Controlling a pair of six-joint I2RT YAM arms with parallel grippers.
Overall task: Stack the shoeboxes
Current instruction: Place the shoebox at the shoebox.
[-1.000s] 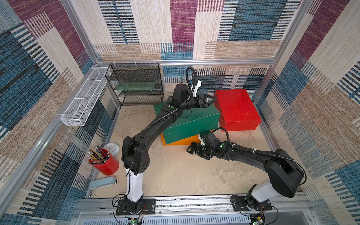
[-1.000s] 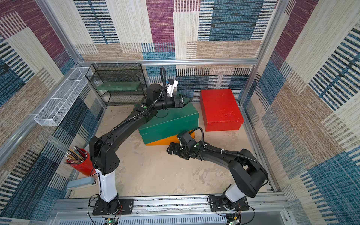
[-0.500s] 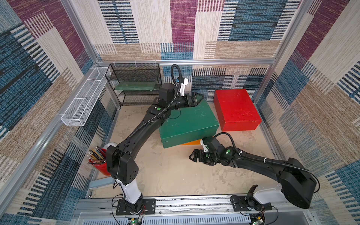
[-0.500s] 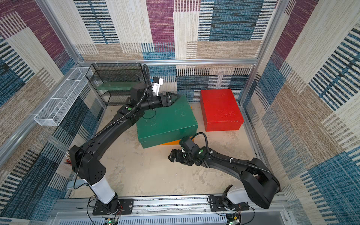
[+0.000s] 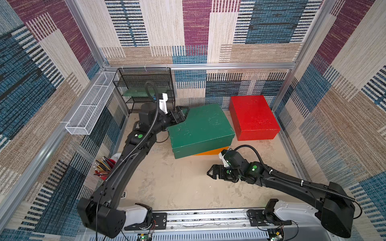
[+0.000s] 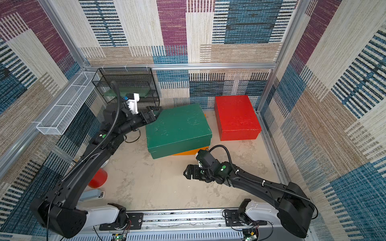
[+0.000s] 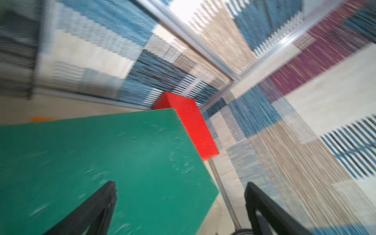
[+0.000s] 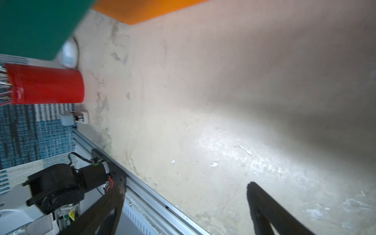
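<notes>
taking a top view as a clock face centred on the floor, we see the red pencil cup [image 6: 98, 178] at eight o'clock by the left wall. the left arm partly hides it. the black wire shelf [image 5: 144, 81] stands at eleven o'clock, with a flat green board [image 5: 135, 93] on a tier. the left gripper [image 5: 185, 114] hovers at the ten o'clock corner of the green shoebox [image 5: 200, 127], jaws apart and holding nothing. we cannot tell whether it touches the lid. the green shoebox lies skewed on top of the orange shoebox [image 5: 211, 152], of which only a sliver shows at the stack's five o'clock edge. the right gripper [image 5: 210, 172] hangs low over bare floor at five o'clock of the stack, jaws wide and empty. the red shoebox [image 5: 252, 116] sits alone on the floor at one o'clock, just beside the stack.
</notes>
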